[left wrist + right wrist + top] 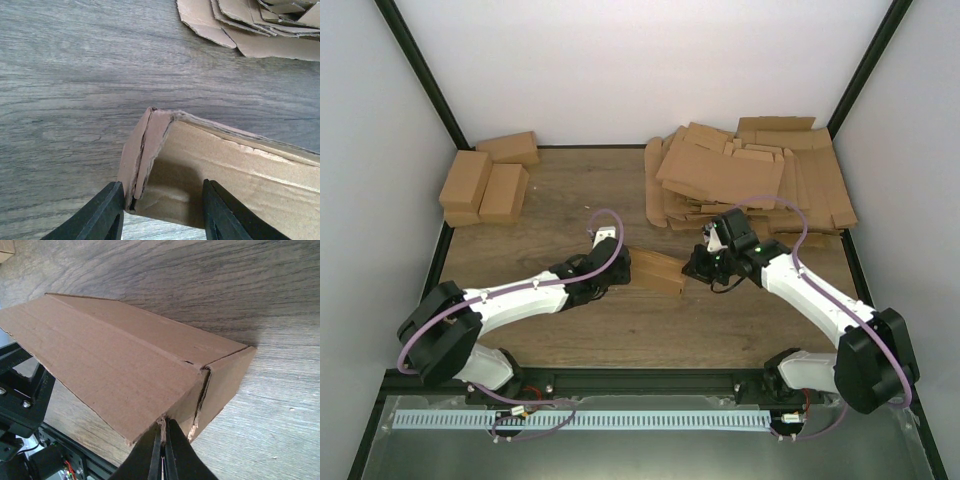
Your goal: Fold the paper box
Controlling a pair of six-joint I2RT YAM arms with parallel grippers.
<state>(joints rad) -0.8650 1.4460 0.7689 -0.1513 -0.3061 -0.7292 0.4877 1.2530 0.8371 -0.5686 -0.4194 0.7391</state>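
A brown cardboard box (pixel 655 270) is held between my two grippers at the middle of the table. In the left wrist view the box (pixel 240 170) shows its end with two flaps folded in. My left gripper (pixel 165 212) is partly shut on that end corner; one finger (pixel 107 215) lies against the outer flap. It also shows in the top view (pixel 620 268). My right gripper (pixel 163 432) is shut on a thin edge at the other end of the box (pixel 115 365), beside a side flap standing slightly ajar. It also shows in the top view (pixel 698 268).
A loose pile of flat cardboard blanks (pixel 750 175) lies at the back right, and its edge shows in the left wrist view (pixel 240 25). Three folded boxes (pixel 485 180) stand at the back left. The left arm (pixel 20 390) shows to the left of the box.
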